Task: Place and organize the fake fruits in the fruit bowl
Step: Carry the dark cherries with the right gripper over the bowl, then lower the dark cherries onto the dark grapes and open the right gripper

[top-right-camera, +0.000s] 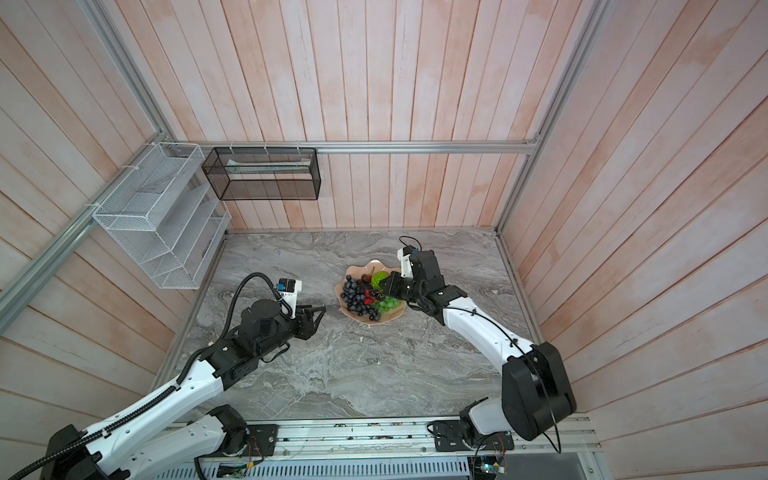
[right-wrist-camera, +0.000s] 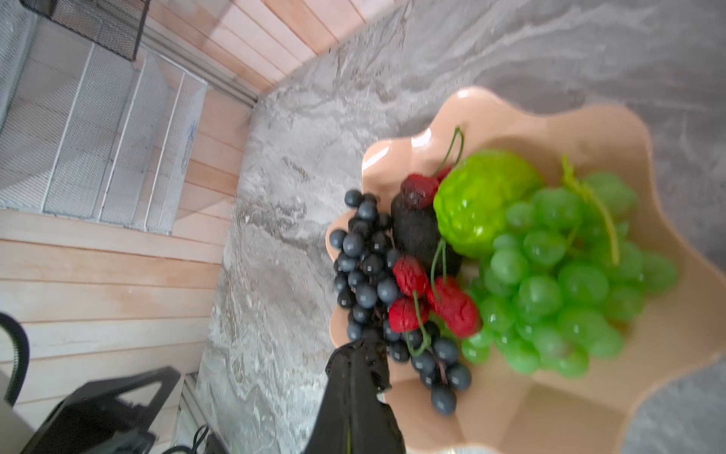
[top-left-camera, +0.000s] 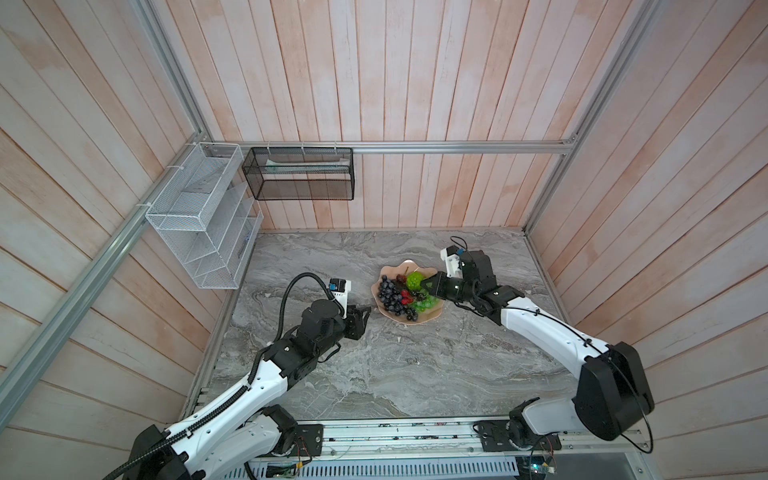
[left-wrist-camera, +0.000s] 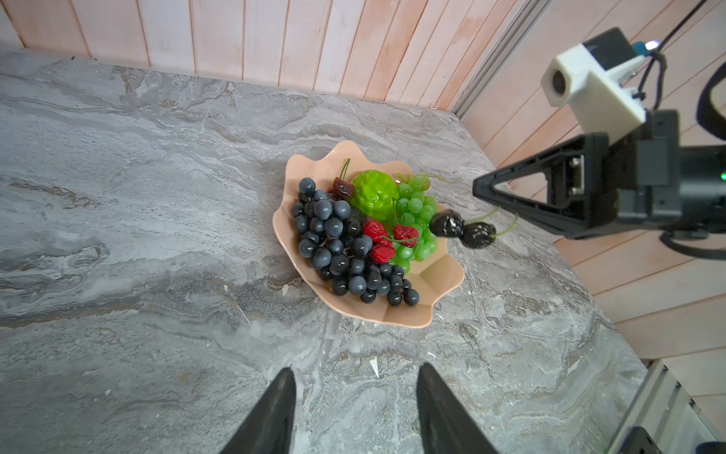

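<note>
The right gripper [left-wrist-camera: 478, 189] is closed completely and pinches the thin green stems of the black cherries [left-wrist-camera: 448, 229]. The two cherries hang under its tip, above the green grape bunch [left-wrist-camera: 416, 204], close to the rim of the fruit bowl [left-wrist-camera: 432, 277] on that side. The bowl stands toward the back of the table [left-wrist-camera: 157, 196]. The dark purple grape bunch [left-wrist-camera: 334, 243], the knobbly green fruit [left-wrist-camera: 371, 192], the red cherries [left-wrist-camera: 375, 232] and the avocado [right-wrist-camera: 414, 232] lie inside it.

I think the good way is to go lower and a little more toward the middle before opening. From this height round cherries can bounce on the grapes and roll over the low wavy edge. The bare corner of the bowl beside the grapes looks free.

The left gripper [top-left-camera: 365, 312] hovers half open and empty, just beside the bowl. The walls are well apart, so the right arm has room.
</note>
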Controlling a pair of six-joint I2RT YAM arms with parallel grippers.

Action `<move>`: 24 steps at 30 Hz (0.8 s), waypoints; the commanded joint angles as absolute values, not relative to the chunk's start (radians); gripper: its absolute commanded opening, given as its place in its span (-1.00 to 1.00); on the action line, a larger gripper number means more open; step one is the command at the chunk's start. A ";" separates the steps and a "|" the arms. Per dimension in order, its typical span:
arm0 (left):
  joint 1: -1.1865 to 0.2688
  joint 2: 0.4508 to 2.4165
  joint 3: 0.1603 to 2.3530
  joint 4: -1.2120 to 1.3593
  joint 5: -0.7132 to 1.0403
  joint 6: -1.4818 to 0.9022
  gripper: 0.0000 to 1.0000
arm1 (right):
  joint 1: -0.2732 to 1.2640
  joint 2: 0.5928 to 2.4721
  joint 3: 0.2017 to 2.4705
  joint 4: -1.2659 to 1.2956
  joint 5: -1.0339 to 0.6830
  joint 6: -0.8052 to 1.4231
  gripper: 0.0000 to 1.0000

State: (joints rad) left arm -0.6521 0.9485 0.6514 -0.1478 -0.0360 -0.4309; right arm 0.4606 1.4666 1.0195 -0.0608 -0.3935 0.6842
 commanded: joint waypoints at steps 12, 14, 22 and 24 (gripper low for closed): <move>-0.644 0.914 0.716 -0.259 -0.110 -0.463 0.05 | 0.451 1.918 1.352 0.038 -0.526 0.553 -1.00; -0.644 0.910 0.719 -0.267 -0.116 -0.466 0.04 | 0.454 1.943 1.367 0.036 -0.527 0.545 -1.00; -0.644 0.915 0.732 -0.274 -0.117 -0.459 0.04 | 0.471 1.971 1.376 -0.003 -0.474 0.496 -0.87; -0.644 0.918 0.736 -0.273 -0.111 -0.462 0.05 | 0.485 1.976 1.384 -0.020 -0.454 0.477 -0.69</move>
State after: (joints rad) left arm -0.6479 0.9207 0.7052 -0.2565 -0.0944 -0.4545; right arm 0.4633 1.9549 1.3518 0.0093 -0.4862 0.5228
